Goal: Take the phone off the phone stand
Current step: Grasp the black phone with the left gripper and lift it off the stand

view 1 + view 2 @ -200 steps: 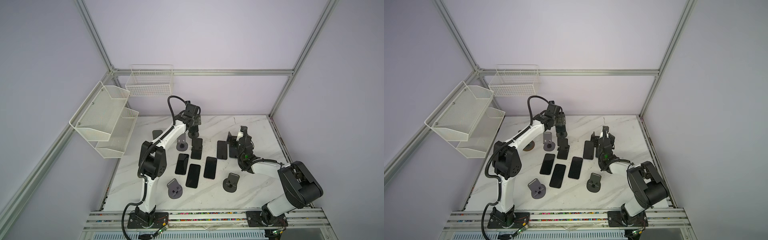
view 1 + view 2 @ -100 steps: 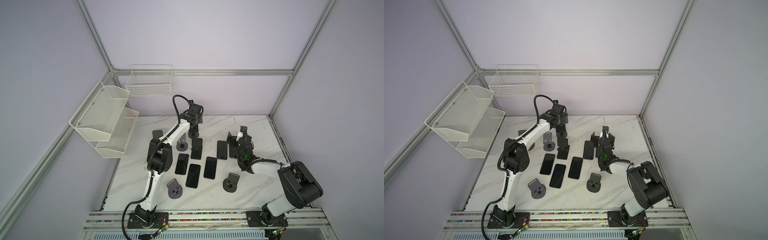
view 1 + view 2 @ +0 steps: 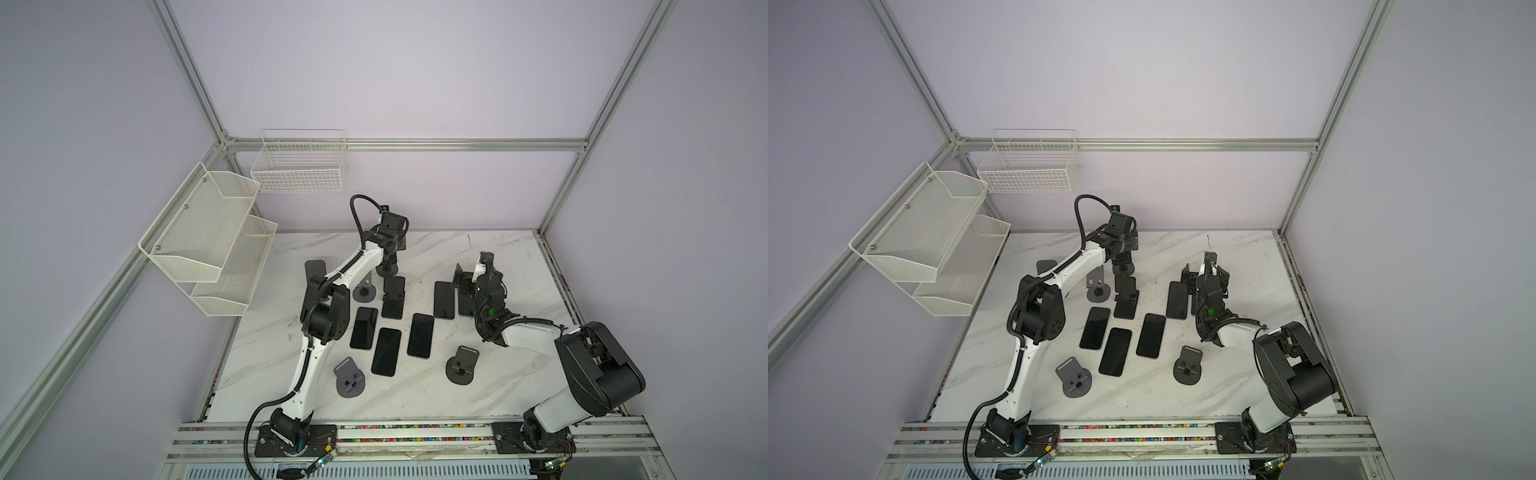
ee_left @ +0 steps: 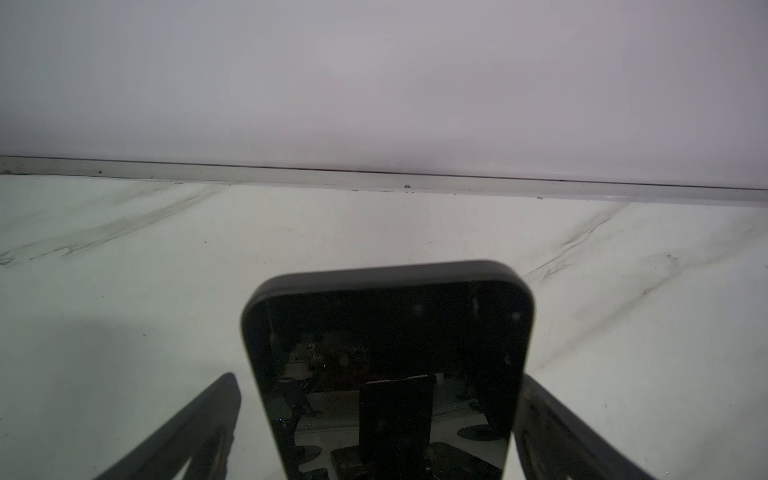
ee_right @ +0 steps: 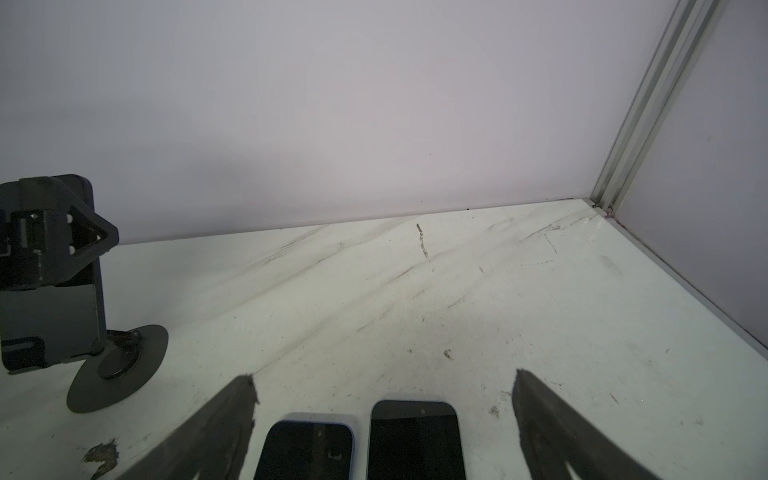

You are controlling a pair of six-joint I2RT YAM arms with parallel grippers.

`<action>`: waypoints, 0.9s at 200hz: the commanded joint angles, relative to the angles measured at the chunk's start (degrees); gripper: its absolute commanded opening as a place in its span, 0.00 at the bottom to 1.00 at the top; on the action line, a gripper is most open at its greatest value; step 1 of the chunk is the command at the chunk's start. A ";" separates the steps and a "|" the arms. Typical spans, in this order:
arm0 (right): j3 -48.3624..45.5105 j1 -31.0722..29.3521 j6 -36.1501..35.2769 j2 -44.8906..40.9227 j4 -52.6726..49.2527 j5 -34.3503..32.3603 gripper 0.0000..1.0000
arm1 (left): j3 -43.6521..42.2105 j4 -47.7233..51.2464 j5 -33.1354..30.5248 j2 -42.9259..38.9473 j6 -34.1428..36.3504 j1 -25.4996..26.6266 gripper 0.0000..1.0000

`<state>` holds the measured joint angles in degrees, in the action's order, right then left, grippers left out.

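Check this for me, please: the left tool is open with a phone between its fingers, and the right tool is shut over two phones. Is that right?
Not quite. The right tool is open, not shut: the right wrist view shows its fingers spread wide beside the two phones. The rest holds: the left tool is open with a phone between its fingers.
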<state>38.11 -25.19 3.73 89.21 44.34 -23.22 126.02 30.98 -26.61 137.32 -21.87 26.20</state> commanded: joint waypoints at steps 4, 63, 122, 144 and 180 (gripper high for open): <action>0.91 -0.39 -0.76 -0.02 0.91 -0.85 0.97 | 5.82 -3.80 -0.52 0.57 1.33 -0.52 1.00; 1.57 -0.41 -0.98 0.58 0.17 -0.59 0.97 | 7.61 -5.54 -1.47 3.38 1.31 -0.53 0.81; 2.45 -0.42 -1.01 1.33 -0.74 -0.51 0.97 | 5.89 -6.35 0.66 1.60 1.23 -0.53 0.58; 1.59 -0.46 -1.02 0.60 0.22 -0.40 0.97 | 4.59 -7.16 1.55 -0.02 1.27 -0.51 0.57; 1.64 -0.49 -1.09 0.72 0.15 -0.46 0.97 | 2.33 -6.99 2.67 -4.54 1.49 -0.47 0.58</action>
<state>39.07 -25.21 3.53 89.86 44.01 -23.18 127.17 27.33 -24.99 140.66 -21.39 25.98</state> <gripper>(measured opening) 0.974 0.724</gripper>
